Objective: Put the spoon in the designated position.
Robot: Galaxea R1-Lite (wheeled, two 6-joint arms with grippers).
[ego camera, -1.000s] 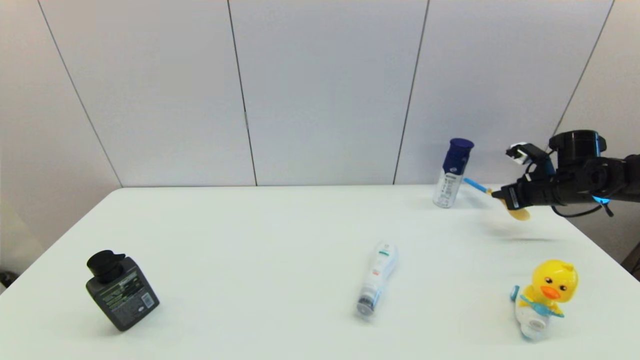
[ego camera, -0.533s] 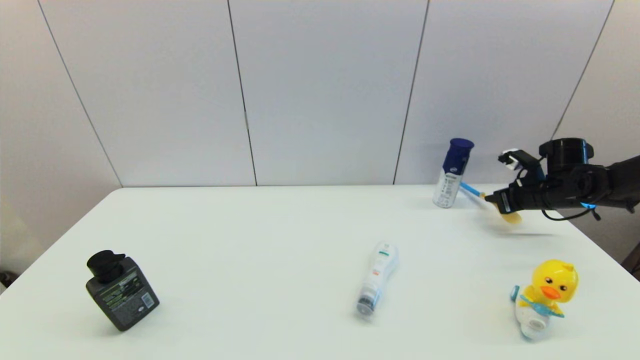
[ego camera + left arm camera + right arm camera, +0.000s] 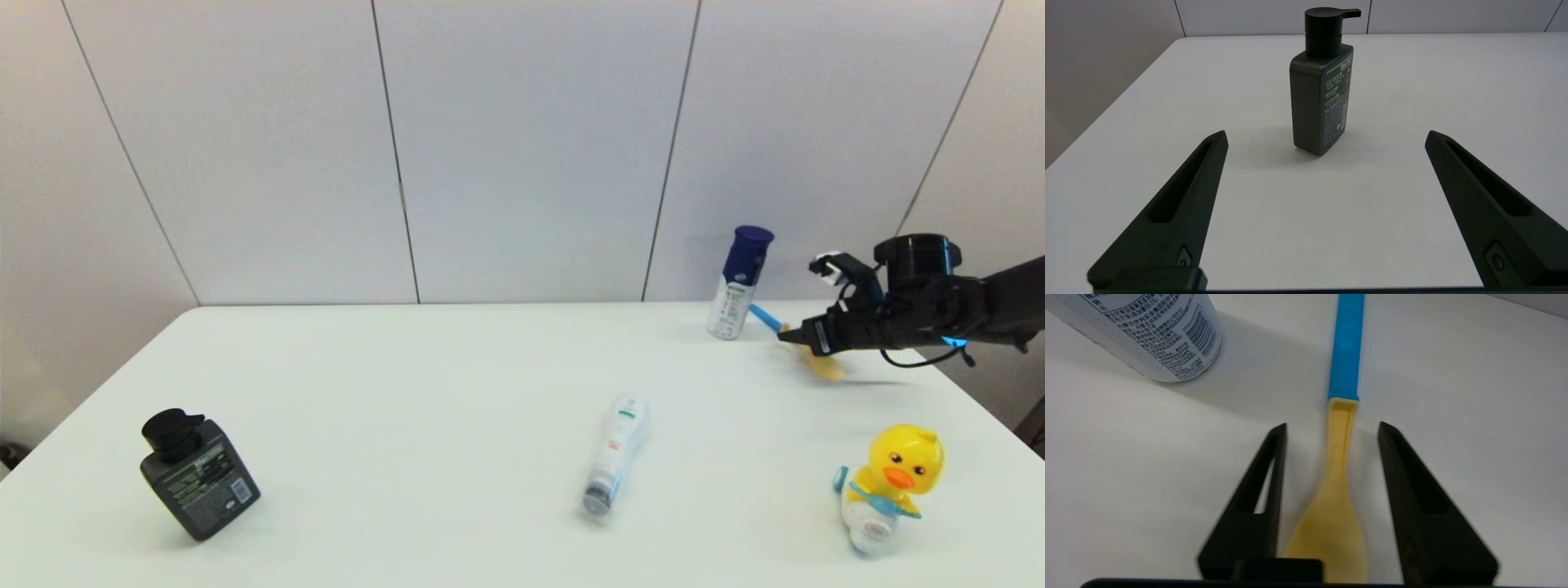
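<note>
The spoon (image 3: 804, 349) lay at the right of the head view, far back on the white table (image 3: 424, 392), its blue handle end reaching toward the foot of the blue-capped spray can (image 3: 739, 283) and its pale yellow bowl toward the arm. The right gripper (image 3: 804, 339) was low over it. In the right wrist view the gripper's two black fingers (image 3: 1257, 498) stood apart on either side of the spoon's (image 3: 1337, 473) yellow neck, with a gap showing on each side, so nothing was clamped; the spoon appeared to rest on the table there, the can's (image 3: 1155, 330) base just beside the blue handle but not touching it.

By the look of it the step in hand was the release at the chosen patch of table (it carried no mark or outline, so whether this was the right spot could not be checked). The next move called for a clean withdrawal: lifting the fingers clear without dragging the neck or nudging the handle into the can.

The left gripper (image 3: 1327, 212) was parked out of the head view, fingers wide apart, facing the dark pump bottle (image 3: 1323, 87) that stood at the lower left of the head view. A white tube (image 3: 614, 456) lay near lower centre, and a yellow duck toy (image 3: 886, 482) sat at the lower right
</note>
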